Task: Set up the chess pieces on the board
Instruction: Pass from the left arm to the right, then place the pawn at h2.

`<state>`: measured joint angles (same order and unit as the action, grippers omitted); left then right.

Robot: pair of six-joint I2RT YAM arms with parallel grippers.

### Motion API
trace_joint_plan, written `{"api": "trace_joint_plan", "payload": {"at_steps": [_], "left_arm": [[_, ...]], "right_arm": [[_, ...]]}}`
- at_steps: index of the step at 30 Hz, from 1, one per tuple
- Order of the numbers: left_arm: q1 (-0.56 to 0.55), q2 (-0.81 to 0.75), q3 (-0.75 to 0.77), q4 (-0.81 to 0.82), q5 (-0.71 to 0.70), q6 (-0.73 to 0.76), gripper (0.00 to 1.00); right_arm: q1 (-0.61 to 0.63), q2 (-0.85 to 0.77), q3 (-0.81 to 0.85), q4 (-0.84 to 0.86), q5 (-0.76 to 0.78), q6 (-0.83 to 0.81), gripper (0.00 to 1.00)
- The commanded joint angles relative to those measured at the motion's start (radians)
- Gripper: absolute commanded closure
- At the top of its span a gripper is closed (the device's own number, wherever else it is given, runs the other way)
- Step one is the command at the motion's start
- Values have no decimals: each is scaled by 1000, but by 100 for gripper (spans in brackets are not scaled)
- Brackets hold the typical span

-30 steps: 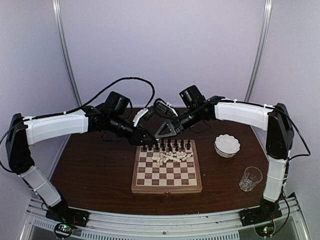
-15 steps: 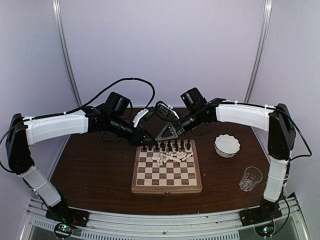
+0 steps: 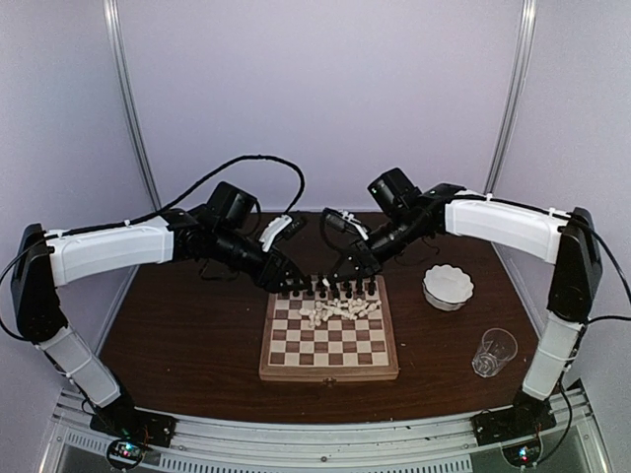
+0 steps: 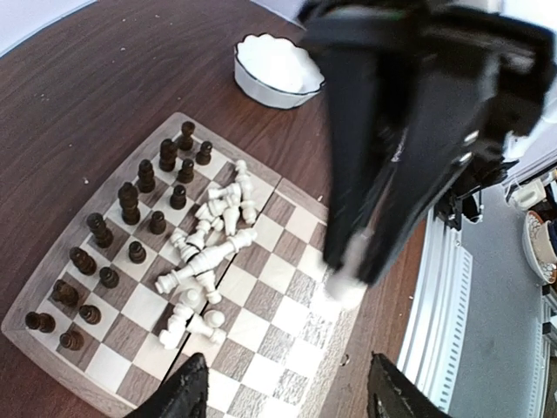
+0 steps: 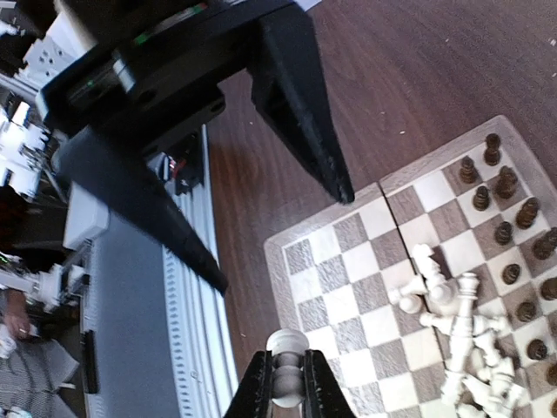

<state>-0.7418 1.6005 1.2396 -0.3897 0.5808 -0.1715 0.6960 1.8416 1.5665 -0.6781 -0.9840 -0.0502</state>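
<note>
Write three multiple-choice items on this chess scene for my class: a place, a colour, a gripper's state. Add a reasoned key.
1. The white bowl sits: A right of the board. B on the board. C in a gripper.
2. The upright pieces are: A red. B cream-white. C dark.
3. The right gripper is: A open. B shut on a cream-white piece. C shut, empty.
Key: A, it stands beside the board; C, the cream-white heap lies toppled; B, the wrist view shows it pinched.

The board [image 3: 329, 345] lies on the table [image 3: 187, 345], with standing pieces [image 3: 335, 288] along its far rows and toppled pieces [image 3: 340, 309] heaped just nearer. The bowl [image 3: 448, 296] sits to its right, the glass [image 3: 494, 352] nearer still.
</note>
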Motion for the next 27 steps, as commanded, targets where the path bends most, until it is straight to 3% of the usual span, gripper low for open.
{"api": "trace_joint_plan", "payload": {"at_steps": [1,6,11,16,22,27], "left_arm": [[-2,-56,16,-18,-83,34,37],[16,-69,42,-27,-275,-33,36],[27,-19,212,-135,-469,-103,36],[32,31,255,-141,-535,-99,36],[72,-30,69,-24,-536,-95,36],[76,-60,69,-36,-549,-79,36]], "right_arm": [[6,-169,-78,-151,256,-287,99],[14,-278,-220,-182,452,-439,98],[49,-335,-346,-156,587,-513,98],[99,-355,-449,-88,669,-555,98],[132,-279,-464,-74,721,-584,97],[163,-214,-452,-50,760,-592,97]]}}
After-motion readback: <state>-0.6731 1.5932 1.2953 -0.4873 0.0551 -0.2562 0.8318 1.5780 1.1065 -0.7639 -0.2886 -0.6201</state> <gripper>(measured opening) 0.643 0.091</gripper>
